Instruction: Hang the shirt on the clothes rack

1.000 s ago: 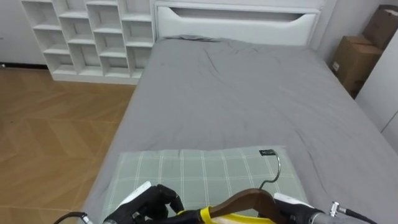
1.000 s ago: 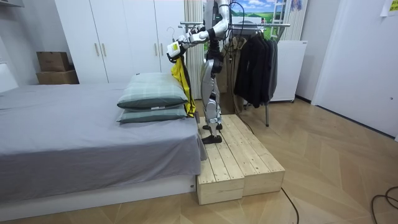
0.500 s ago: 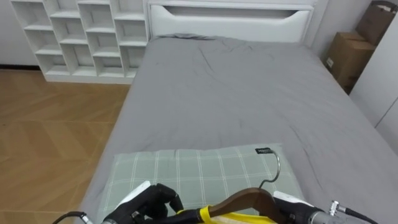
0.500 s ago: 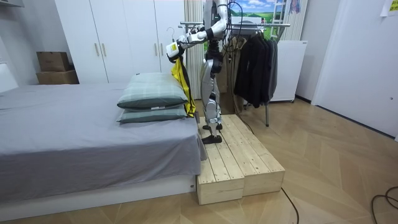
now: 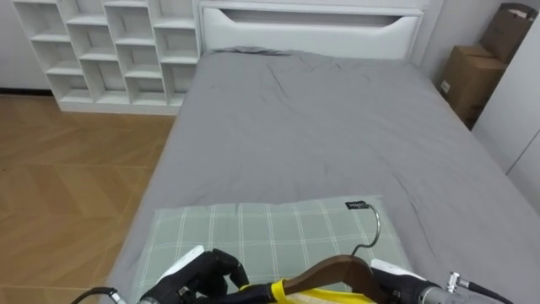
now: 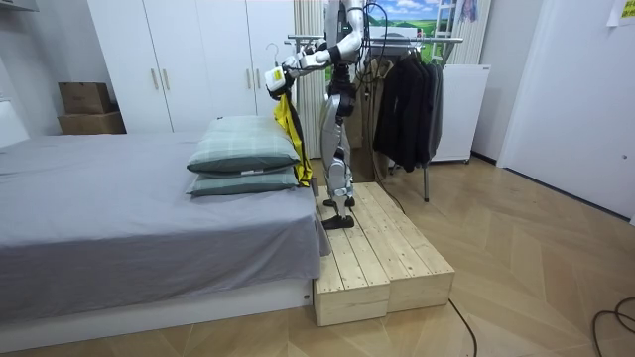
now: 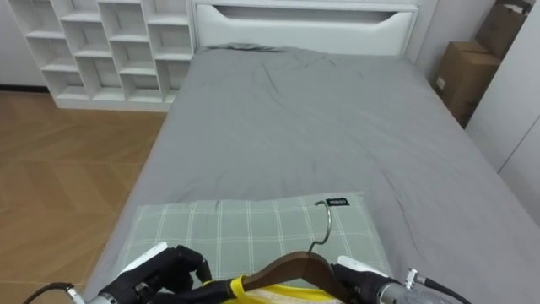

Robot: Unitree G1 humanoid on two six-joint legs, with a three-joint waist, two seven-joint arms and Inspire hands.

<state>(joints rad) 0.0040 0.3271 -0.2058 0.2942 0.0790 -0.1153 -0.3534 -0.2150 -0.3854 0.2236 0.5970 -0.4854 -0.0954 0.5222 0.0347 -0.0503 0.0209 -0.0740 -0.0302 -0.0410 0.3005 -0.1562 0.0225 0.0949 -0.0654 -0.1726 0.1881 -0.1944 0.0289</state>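
Bottom edge: the left hand (image 5: 202, 274) has its dark fingers curled round the left end of the wooden hanger (image 5: 329, 272), with the yellow garment (image 5: 321, 296) draped on it. The right hand (image 5: 395, 279) sits at the hanger's right end; its grip I cannot tell. Just beyond lies a green checked pillow (image 5: 253, 232), then the grey bed (image 5: 321, 127). White shelves (image 5: 110, 46) upper left, cardboard box (image 5: 468, 76) upper right.

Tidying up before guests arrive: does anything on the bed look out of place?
Yes: the two pillows are stacked at the foot end of the bed, far from the headboard, where they would normally lie.
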